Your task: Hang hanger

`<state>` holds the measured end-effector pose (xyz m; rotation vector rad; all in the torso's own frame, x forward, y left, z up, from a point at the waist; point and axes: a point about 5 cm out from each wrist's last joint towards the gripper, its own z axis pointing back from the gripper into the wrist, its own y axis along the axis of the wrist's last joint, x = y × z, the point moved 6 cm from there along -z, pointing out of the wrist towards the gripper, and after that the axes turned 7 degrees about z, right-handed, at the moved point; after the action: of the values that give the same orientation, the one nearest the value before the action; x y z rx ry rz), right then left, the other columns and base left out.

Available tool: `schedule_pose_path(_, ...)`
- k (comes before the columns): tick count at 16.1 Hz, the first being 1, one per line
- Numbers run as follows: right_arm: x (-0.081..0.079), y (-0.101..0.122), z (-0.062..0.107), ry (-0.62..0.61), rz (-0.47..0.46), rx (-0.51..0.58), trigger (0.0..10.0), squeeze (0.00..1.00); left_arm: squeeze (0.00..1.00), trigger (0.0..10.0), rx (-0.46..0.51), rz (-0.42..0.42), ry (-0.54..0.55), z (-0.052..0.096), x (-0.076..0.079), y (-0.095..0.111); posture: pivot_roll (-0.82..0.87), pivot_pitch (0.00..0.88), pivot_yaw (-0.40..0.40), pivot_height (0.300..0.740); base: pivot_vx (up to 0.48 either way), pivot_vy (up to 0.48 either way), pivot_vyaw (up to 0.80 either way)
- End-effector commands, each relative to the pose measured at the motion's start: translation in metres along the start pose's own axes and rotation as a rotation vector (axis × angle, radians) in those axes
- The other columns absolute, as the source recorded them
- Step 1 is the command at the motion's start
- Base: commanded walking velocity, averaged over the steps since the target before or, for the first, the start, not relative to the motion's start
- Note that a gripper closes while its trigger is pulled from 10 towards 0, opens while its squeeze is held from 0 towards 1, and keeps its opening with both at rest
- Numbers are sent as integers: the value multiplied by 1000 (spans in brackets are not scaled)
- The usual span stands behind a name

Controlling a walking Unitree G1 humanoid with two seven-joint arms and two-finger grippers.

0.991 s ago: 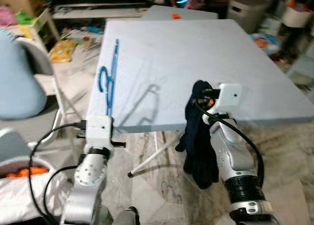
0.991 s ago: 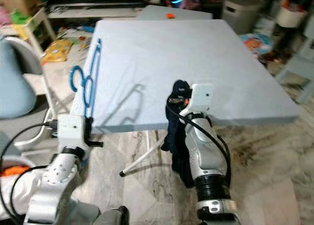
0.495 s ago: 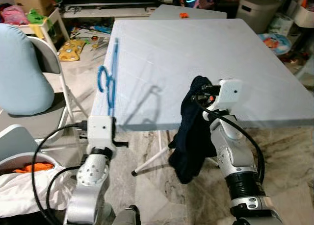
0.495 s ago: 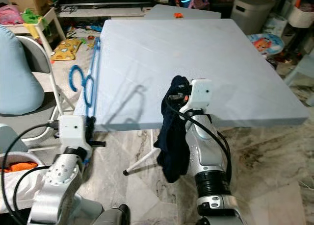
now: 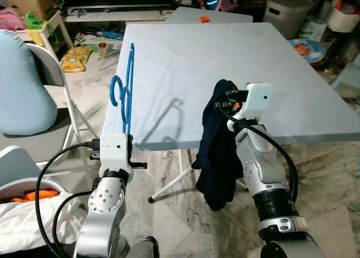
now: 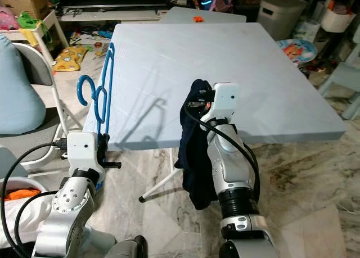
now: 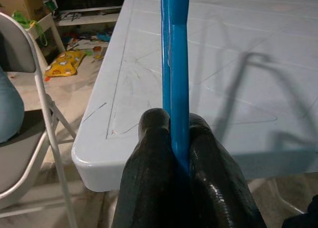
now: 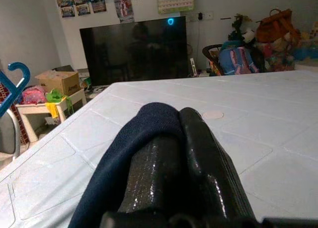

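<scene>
A blue plastic hanger [image 5: 126, 89] stands upright along the left edge of the pale folding table [image 5: 185, 50]. My left gripper [image 7: 174, 121] is shut on its lower bar, just in front of the table's front left corner. A dark navy garment [image 5: 215, 154] hangs limp below the table's front edge. My right gripper [image 8: 171, 122] is shut on the garment's top, which is draped over one finger [image 8: 201, 143]. The right wrist [image 5: 256, 98] sits a little above the front edge, near its middle.
A folding chair with a pale blue cushion [image 5: 22, 84] stands at the left. A basket with white cloth [image 5: 25, 210] is at the lower left. Toys litter the floor by a yellow item [image 5: 79, 57]. A white bin [image 5: 287, 12] and clutter stand at the back right.
The camera has shifted a little. My right gripper with the garment has risen slightly at the table's front edge. The left gripper holds the hanger upright as before.
</scene>
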<state>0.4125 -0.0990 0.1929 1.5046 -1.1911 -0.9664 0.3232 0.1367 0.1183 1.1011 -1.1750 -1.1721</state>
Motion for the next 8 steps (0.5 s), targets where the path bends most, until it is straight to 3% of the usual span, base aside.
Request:
schedule_pose_path(1,-1,5,0,8,-2,22,10000,0,0,10000,-5,-2,8,1,-1,-3,167,80,-31,740,274,0,0)
schedule_pose_path(6,-3,8,-3,14,10,29,10000,0,0,10000,1,-11,-13,0,4,-2,157,84,-31,740,283,0,0)
schedule_pose_path(8,-6,22,-12,33,20,69,10000,0,0,10000,23,-17,-7,-1,5,5,157,84,-37,740,351,0,0)
